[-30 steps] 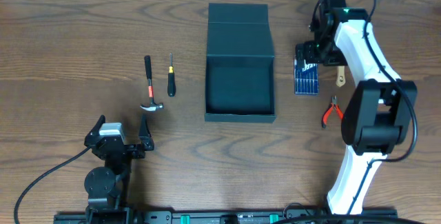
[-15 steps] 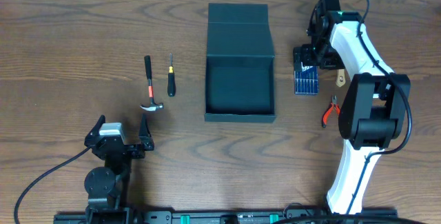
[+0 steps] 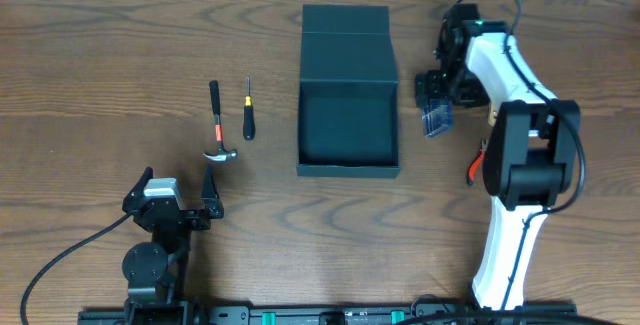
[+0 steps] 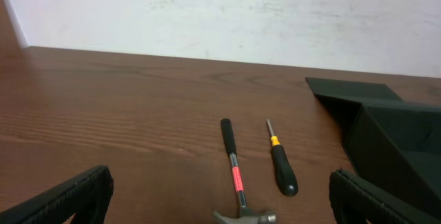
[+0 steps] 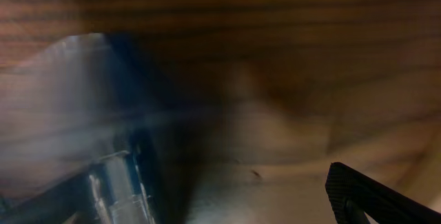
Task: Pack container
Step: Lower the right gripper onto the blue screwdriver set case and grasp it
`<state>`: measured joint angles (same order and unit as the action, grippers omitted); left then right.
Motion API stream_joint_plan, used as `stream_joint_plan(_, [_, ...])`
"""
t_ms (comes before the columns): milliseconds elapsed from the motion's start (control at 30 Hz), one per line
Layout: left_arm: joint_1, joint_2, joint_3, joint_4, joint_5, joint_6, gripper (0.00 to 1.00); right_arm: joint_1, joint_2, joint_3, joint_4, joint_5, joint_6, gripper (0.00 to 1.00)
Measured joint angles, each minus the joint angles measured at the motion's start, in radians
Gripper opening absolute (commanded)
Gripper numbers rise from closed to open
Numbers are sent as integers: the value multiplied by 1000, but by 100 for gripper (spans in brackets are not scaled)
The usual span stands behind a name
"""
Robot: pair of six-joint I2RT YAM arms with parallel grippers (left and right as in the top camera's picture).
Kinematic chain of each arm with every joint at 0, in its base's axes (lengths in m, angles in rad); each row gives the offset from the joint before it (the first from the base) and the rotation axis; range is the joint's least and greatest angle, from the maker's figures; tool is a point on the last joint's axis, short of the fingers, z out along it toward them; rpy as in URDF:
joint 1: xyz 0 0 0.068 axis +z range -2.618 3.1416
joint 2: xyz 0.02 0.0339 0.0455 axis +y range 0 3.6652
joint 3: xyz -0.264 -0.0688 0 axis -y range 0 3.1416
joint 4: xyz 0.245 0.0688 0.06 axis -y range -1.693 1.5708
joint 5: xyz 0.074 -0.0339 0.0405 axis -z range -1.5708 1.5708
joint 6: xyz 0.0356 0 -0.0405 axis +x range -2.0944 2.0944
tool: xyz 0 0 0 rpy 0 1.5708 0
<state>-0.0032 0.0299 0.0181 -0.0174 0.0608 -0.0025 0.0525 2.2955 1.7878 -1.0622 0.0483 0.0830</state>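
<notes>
Container (image 3: pixel 348 105): matte dark cardboard, rectangular, sitting mid-table (image 3: pixel 90 55) on brown wood grain, white wall (image 4: pixel 275 10) behind. Flap open flat on its far side, long axis running away from my arm bases. Left gripper (image 3: pixel 176 187) near-left of container, jaws spread wide. Right gripper (image 3: pixel 438 90) just right of it, also spread wide, at a blue pack (image 3: pixel 435 118).

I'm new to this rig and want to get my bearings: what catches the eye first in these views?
The open dark container dominates mid-table, its lid flap lying back toward the far edge. Just right of it, the white right arm reaches down with its fingers spread at a blue pack. Left of the container, a hammer and a screwdriver lie side by side.
</notes>
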Motion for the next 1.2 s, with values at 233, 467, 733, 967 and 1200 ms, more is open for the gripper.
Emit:
stream_joint_plan(233, [0, 0, 0, 0, 0, 0, 98, 18, 0, 2, 0, 3, 4, 99])
stream_joint_plan(467, [0, 0, 0, 0, 0, 0, 99, 17, 0, 2, 0, 0, 5, 99])
stream_joint_plan(733, [0, 0, 0, 0, 0, 0, 99, 16, 0, 2, -14, -4, 4, 99])
stream_joint_plan(967, [0, 0, 0, 0, 0, 0, 98, -3, 2, 2, -26, -39, 4, 99])
stream_joint_plan(1200, [0, 0, 0, 0, 0, 0, 99, -28, 2, 2, -32, -68, -3, 99])
